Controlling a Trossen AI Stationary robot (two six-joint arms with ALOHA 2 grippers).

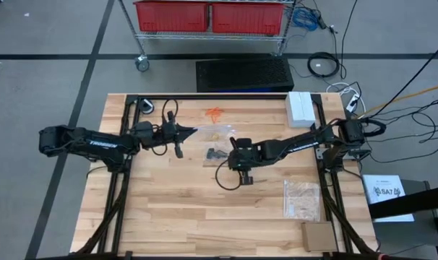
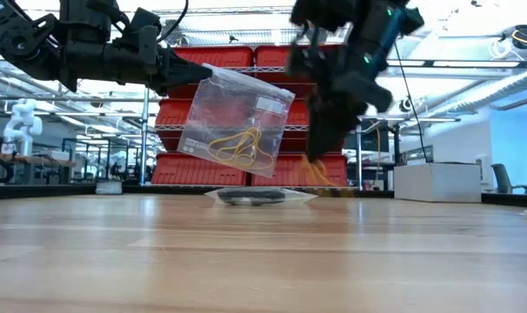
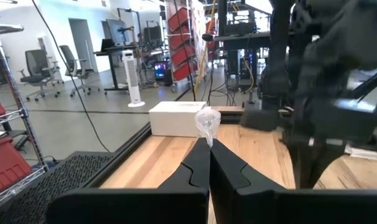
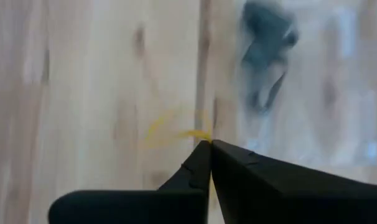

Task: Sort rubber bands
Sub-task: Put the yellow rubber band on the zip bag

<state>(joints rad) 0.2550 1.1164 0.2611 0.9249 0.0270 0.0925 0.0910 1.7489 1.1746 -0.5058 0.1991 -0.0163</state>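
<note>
Both claws are closed over the wood table (image 1: 204, 209): left claw (image 3: 208, 142) gripping a clear bag (image 2: 236, 122), right claw (image 4: 208, 144) pinching a yellow rubber band (image 4: 170, 132).

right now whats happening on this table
The left gripper is shut on a corner of a clear plastic bag, holding it up above the table with pale yellow rubber bands inside. The right gripper is shut on a yellow band above the wood. Orange bands and black bands lie in separate clusters on the table.
</note>
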